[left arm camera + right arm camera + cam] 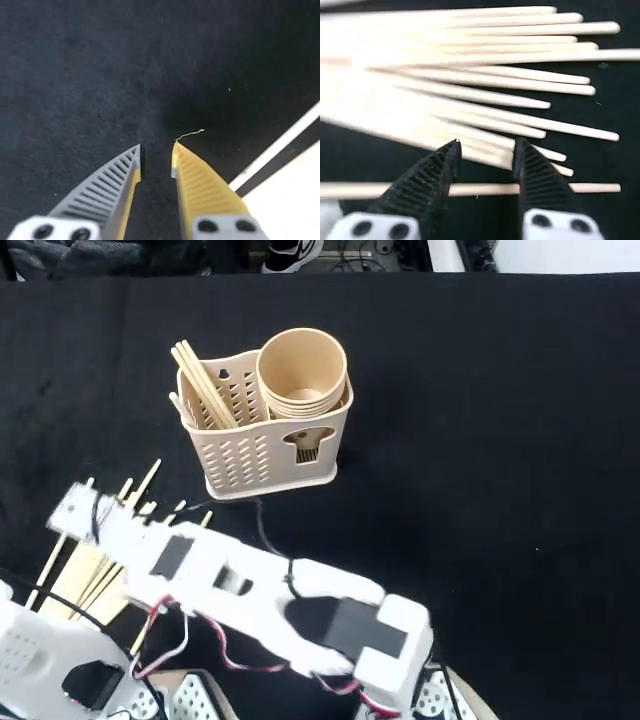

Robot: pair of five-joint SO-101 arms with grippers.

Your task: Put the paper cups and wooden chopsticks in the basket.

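The basket [265, 455] stands in the upper middle of the high view on the black worktop [480, 440]. A stack of paper cups [300, 365] sits upright in its right compartment. A few wooden chopsticks [205, 385] lean in its left compartment, with their ends sticking up and out toward the upper left.

Loose chopsticks [85, 570] lie in a fanned pile at the lower left of the frame, the nearest tips close to the basket. The white right arm stretches from the lower right across to that pile, and the right claw [75, 510] hangs over it. In the right wrist view, the right claw [487, 145] is moderately open, its black fingers straddling the loose chopsticks [470, 95] with nothing gripped.

The left claw [156, 147] is over bare worktop, its grey and yellow fingers slightly parted and holding nothing.
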